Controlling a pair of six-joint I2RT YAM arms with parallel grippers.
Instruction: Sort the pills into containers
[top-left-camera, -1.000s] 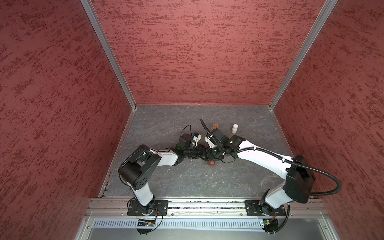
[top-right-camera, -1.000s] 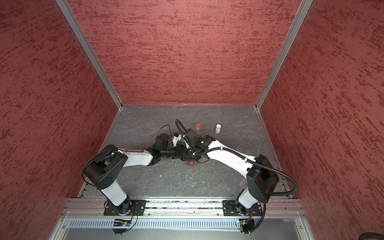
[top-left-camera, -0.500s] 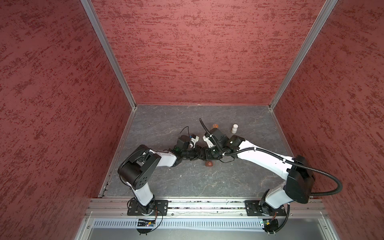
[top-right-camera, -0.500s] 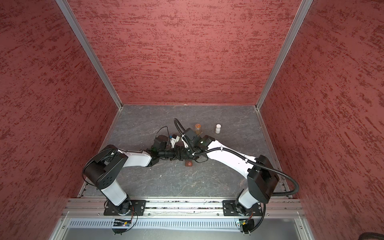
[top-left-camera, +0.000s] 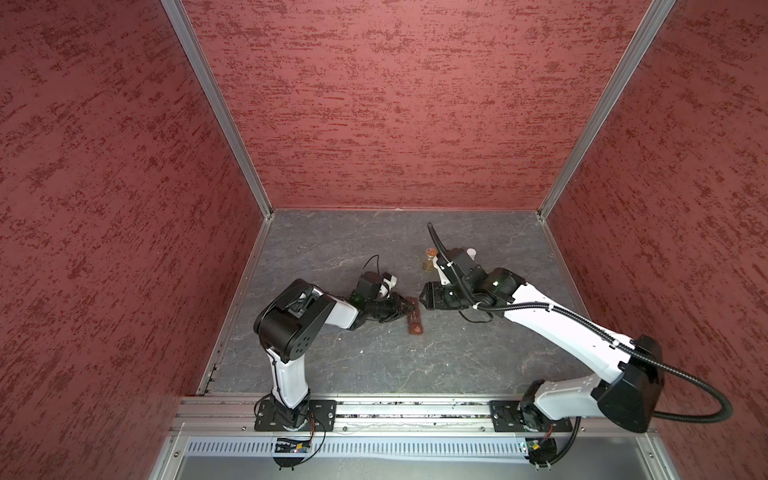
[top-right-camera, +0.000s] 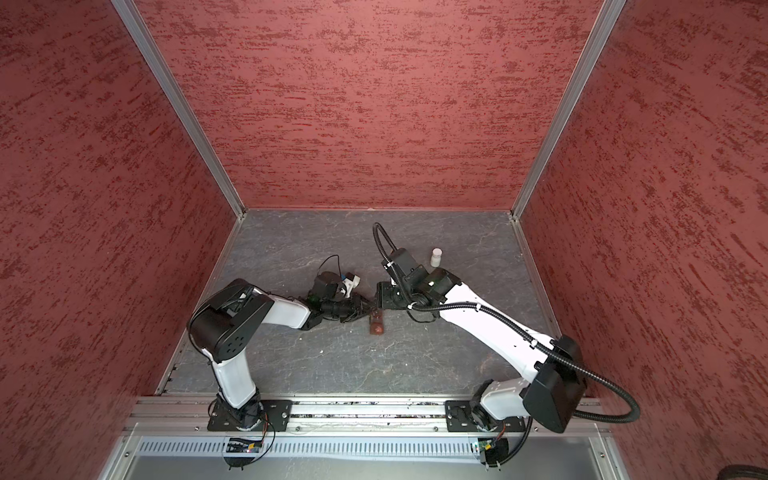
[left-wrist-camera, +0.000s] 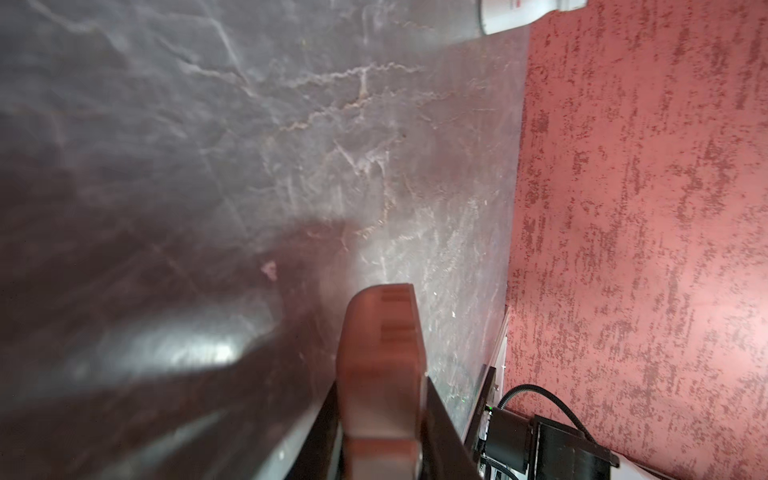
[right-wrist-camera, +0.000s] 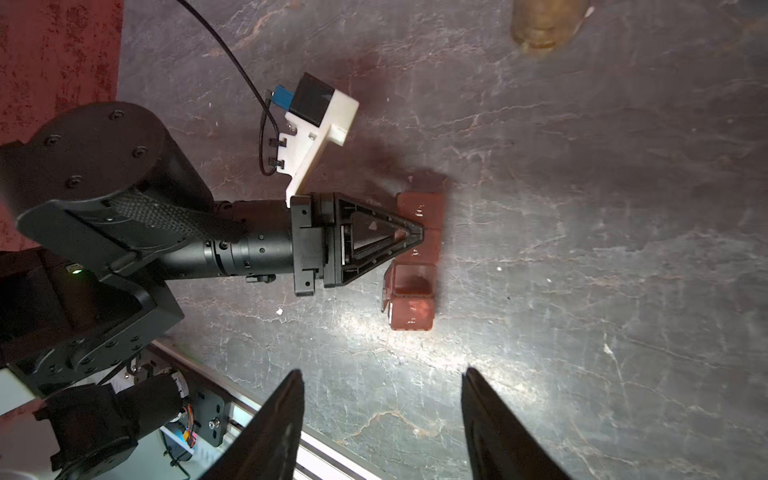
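The containers (top-left-camera: 414, 321) (top-right-camera: 376, 322) (right-wrist-camera: 417, 249) are a short dark-brown strip of square compartments lying mid-table. One compartment (right-wrist-camera: 415, 280) stands open, its lid tipped aside. My left gripper (top-left-camera: 412, 310) (top-right-camera: 371, 310) (right-wrist-camera: 419, 237) is shut on a brown flap of the strip, which fills the gap between its jaws (left-wrist-camera: 380, 399). My right gripper (top-left-camera: 424, 297) (top-right-camera: 378, 297) (right-wrist-camera: 382, 399) hovers open and empty just to the right of the strip's far end. Small pale bits (right-wrist-camera: 279, 311) (top-left-camera: 360, 353) lie on the table; I cannot tell whether they are pills.
An amber bottle (top-left-camera: 429, 260) (right-wrist-camera: 540, 25) with an orange cap stands behind the right wrist. A small white bottle (top-right-camera: 436, 257) (top-left-camera: 471, 252) (left-wrist-camera: 519, 14) is further right. Red walls enclose the grey stone-patterned table; a metal rail runs along its front.
My right gripper has opened wider and its wrist has drawn back a little to the right, away from the strip. The left gripper has stayed shut on the strip.
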